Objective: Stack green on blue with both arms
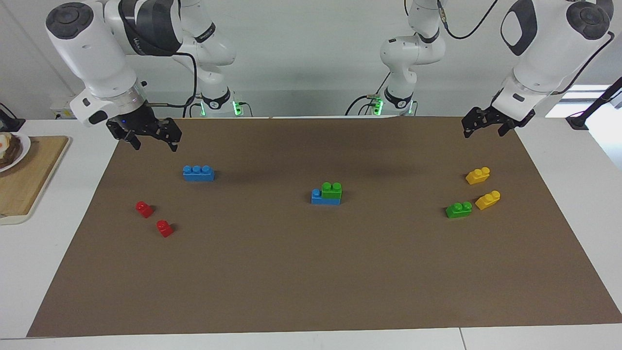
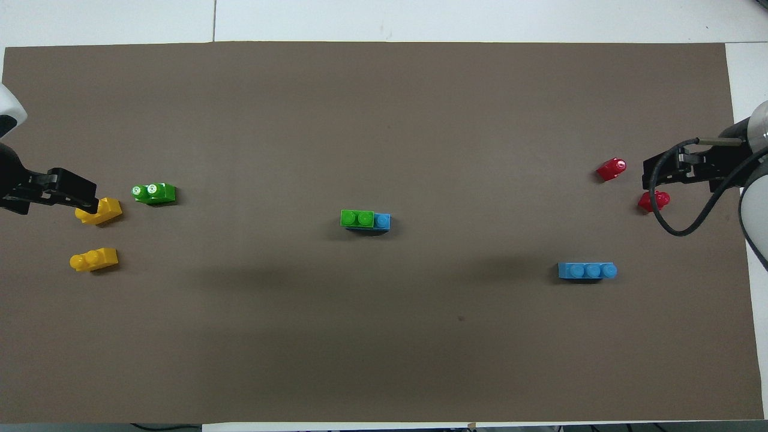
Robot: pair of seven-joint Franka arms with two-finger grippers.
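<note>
Both grippers, left gripper (image 1: 486, 125) and right gripper (image 1: 151, 137), raised, spread apart, empty; green brick (image 1: 332, 190) on blue brick (image 1: 321, 198)

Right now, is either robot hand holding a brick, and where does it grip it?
No. The left gripper and right gripper both hang empty above the table edges. The green brick already sits on the blue brick, untouched.
</note>
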